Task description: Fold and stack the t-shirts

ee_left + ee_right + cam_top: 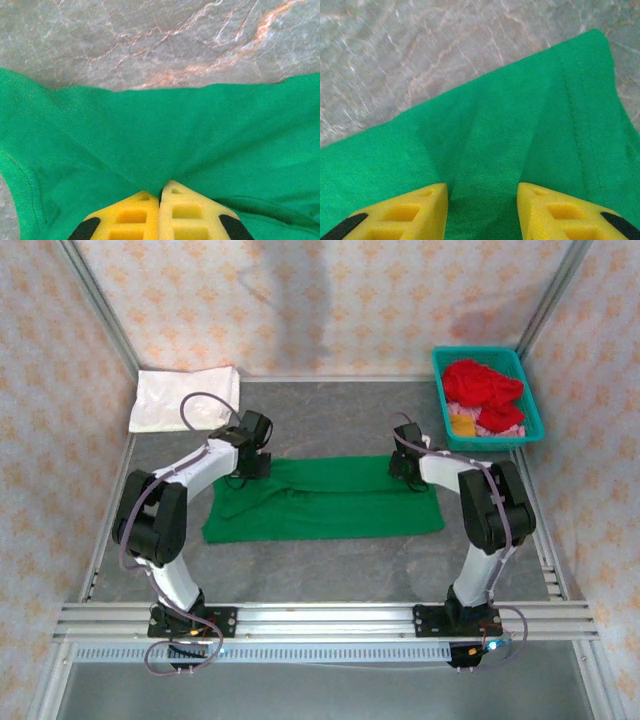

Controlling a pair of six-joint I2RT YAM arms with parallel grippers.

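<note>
Across the middle of the worktop (pixel 330 570) lies the green t-shirt (pixel 320 502), folded into a long band. The left wrist view has the left hand (pixel 160 192) pinched together on its cloth. The right wrist view has the right hand (pixel 482 192) apart, straddling a raised ridge. Overhead adds a folded white t-shirt (pixel 185 398) far left and a teal basket (pixel 530 410) far right.
</note>
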